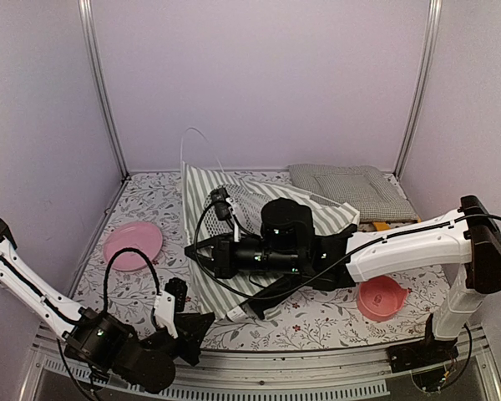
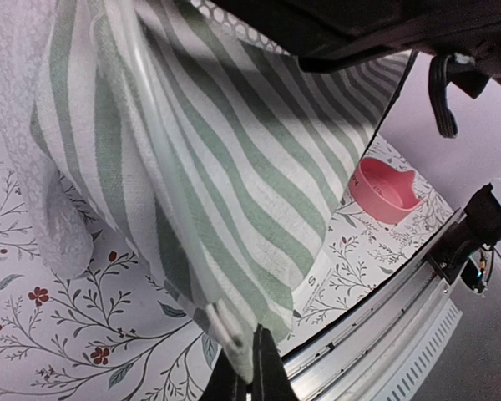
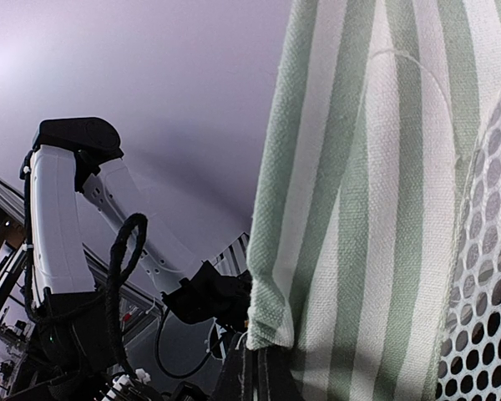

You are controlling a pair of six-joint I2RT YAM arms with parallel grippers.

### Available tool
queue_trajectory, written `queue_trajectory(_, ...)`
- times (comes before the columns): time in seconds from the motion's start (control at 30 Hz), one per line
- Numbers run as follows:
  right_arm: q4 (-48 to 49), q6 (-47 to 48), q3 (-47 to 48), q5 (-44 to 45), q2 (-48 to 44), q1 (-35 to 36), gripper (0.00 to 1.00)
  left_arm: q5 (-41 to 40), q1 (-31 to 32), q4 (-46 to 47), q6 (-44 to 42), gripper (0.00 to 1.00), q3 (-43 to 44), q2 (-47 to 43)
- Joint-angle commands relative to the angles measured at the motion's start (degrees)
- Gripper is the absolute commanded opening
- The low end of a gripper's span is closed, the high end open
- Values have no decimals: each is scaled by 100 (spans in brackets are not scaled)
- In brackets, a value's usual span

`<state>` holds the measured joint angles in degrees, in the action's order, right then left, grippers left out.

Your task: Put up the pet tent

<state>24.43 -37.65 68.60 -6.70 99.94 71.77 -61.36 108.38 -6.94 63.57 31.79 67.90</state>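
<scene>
Two pincers — left pincer (image 2: 249, 361), right pincer (image 3: 263, 361) — each clamped tight onto one pet tent (image 1: 202, 200).

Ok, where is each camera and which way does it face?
Top external: above and behind the robot, looking down on the table; both arms show.
Left wrist: on the left arm, looking along the pet tent toward the pink bowl; left hand at bottom.
Right wrist: faces the left arm past the pet tent; right hand at bottom.
Shared: top and left wrist see the pink bowl.
</scene>
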Motion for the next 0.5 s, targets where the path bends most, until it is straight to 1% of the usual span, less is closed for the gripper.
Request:
queue_trajectory(0.0, 642, 188, 119, 648, -65, -152, 0, 549, 241, -293, -120, 0, 38, 14)
queue_trajectory(0.47, 632, 181, -2, 656, -3, -145, 0, 504, 245, -339, -173, 0, 44, -93)
